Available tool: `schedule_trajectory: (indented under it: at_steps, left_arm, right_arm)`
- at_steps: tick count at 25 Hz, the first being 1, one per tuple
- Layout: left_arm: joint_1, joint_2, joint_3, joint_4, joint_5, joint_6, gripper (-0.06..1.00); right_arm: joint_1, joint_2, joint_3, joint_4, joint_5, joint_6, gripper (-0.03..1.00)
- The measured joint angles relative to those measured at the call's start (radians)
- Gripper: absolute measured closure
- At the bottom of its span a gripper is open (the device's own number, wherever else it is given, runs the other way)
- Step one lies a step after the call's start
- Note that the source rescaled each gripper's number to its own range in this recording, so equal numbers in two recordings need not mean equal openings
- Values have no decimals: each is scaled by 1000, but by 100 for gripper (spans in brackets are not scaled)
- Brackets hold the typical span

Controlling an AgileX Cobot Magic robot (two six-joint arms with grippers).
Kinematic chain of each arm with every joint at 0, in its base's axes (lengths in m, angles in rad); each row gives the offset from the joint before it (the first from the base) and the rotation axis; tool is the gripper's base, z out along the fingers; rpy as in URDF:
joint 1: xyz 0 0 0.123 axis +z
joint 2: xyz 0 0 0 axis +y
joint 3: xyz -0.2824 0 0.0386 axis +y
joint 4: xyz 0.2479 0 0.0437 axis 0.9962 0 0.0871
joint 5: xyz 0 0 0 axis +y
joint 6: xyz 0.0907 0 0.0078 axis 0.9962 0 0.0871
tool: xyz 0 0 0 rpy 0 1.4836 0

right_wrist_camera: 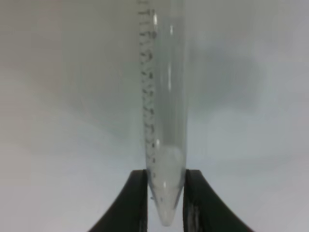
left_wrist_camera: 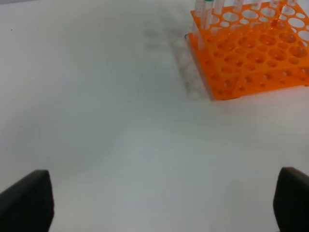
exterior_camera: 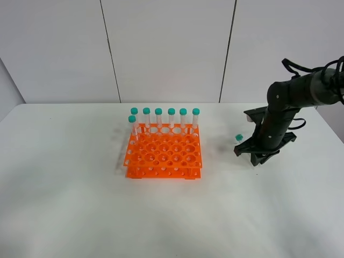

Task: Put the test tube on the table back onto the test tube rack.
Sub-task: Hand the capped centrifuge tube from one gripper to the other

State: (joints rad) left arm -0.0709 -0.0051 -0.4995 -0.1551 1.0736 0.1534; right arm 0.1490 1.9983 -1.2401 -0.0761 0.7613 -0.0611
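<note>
R gripper (right_wrist_camera: pixel 165 193) clamped on tube (right_wrist_camera: pixel 161 96) near its tip; grasp looks made. Next: lift, carry to rack (exterior_camera: pixel 164 153), tip-down into a free hole. L gripper (left_wrist_camera: pixel 164 203) wide open, empty.

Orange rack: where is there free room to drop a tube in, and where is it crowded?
Front rows of the bright orange plastic rack stand empty. Crowded: the back row, lined by six teal-capped clear tubes, plus a seventh tube in the next row's left corner.
</note>
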Motion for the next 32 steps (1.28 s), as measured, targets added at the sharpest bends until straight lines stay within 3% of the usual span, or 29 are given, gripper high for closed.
schedule_trajectory:
  at_steps: [18, 21, 22, 26, 32]
  left_arm:
    - [0, 0, 0, 0, 0, 0, -6]
    - [0, 0, 0, 0, 0, 0, -6]
    - [0, 0, 0, 0, 0, 0, -6]
    - [0, 0, 0, 0, 0, 0, -6]
    - [0, 0, 0, 0, 0, 0, -6]
  right_arm:
    - [22, -272, 71, -23, -40, -78, 97]
    - [50, -322, 154, -30, -102, -65, 97]
    - [72, -371, 232, -33, -170, -58, 97]
    - [115, -508, 388, -28, -289, -57, 97]
    - [158, -773, 597, 25, -459, -66, 97]
